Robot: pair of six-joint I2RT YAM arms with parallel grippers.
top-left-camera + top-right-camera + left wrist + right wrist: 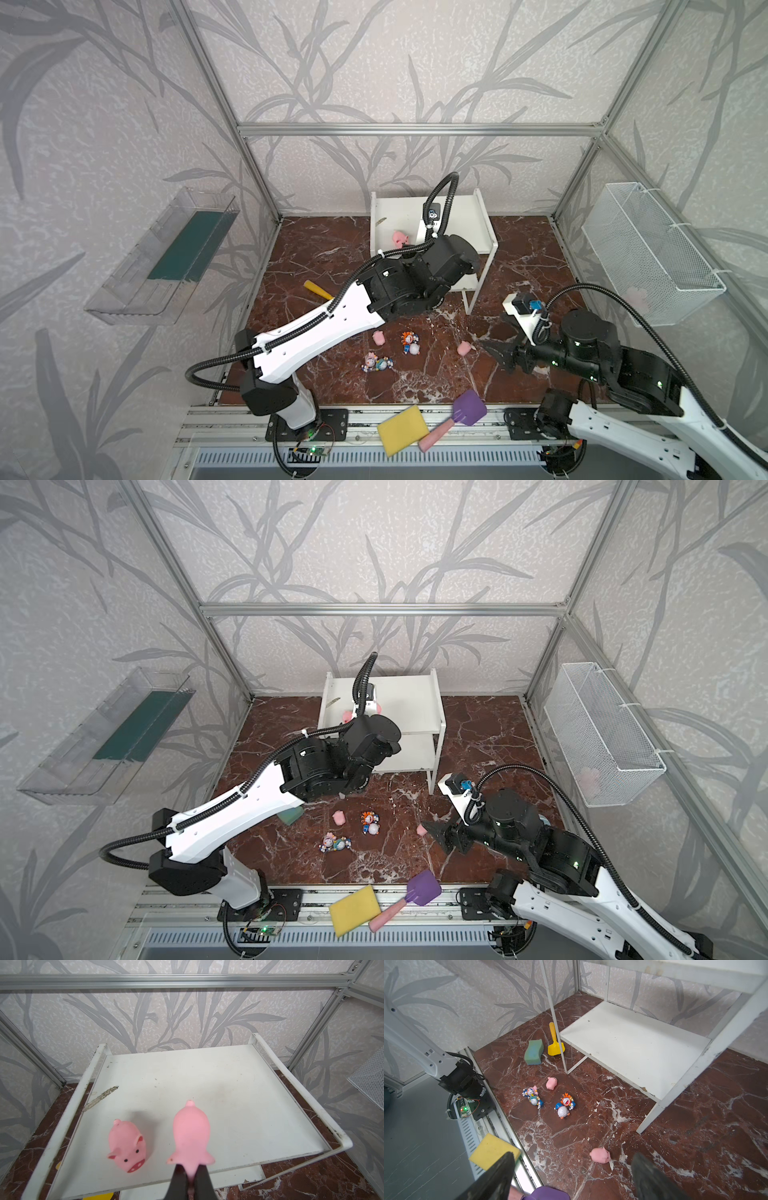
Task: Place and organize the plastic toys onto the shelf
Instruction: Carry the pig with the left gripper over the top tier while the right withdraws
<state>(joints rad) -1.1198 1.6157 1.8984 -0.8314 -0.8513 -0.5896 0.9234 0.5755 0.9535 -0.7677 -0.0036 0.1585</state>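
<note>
My left gripper [192, 1178] is shut on the head end of a pink pig [190, 1136], which hangs over the front of the shelf's top board [207, 1084]. A second pig [127, 1147] stands on that board just beside it, also visible in a top view [401, 239]. Two more pigs lie on the marble floor: one [600, 1155] just ahead of my open, empty right gripper [572, 1155], the other [552, 1083] farther off. Two pairs of small cartoon figurines [532, 1097] [564, 1105] lie between them. The shelf's lower board [633, 1049] is bare.
A yellow shovel [554, 1043] and green sponge [534, 1052] lie by the shelf's left leg. A yellow sponge [402, 430] and purple shovel [467, 409] rest on the front rail. A wire basket [652, 253] hangs on the right wall, a clear tray [166, 257] on the left.
</note>
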